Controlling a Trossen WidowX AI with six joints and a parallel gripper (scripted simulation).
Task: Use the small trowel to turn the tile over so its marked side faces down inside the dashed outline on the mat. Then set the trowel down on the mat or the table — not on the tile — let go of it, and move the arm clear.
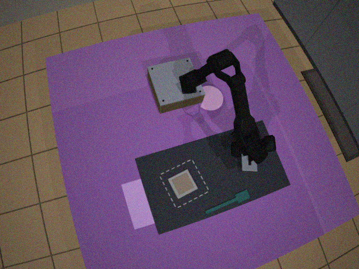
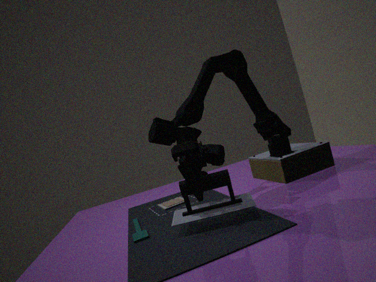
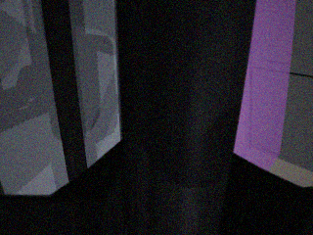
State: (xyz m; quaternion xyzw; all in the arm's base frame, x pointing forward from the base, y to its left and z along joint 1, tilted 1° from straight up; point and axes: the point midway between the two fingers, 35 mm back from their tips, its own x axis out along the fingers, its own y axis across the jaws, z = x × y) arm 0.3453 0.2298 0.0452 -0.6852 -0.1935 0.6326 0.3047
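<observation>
The tile (image 1: 183,184) (image 2: 171,202) lies flat inside the dashed outline (image 1: 208,191) (image 2: 160,214) on the dark mat (image 1: 174,218) (image 2: 212,242), with a tan square in a pale border facing up. My gripper (image 1: 254,153) (image 2: 201,184) is shut on the black handle of the trowel. The trowel's pale grey blade (image 1: 252,167) (image 2: 180,219) (image 3: 24,152) hangs above the mat, to the right of the tile in the top view, and looks tilted. The arm hides much of the blade there. The handle fills the middle of the wrist view, and the fingertips are hard to make out.
A teal flat-headed tool (image 1: 243,196) (image 2: 140,235) lies on the mat near its edge. A pale rectangle (image 1: 137,205) is at the mat's left edge. A pink disc (image 1: 213,98) lies beside the arm's base box (image 1: 168,83) (image 2: 267,170).
</observation>
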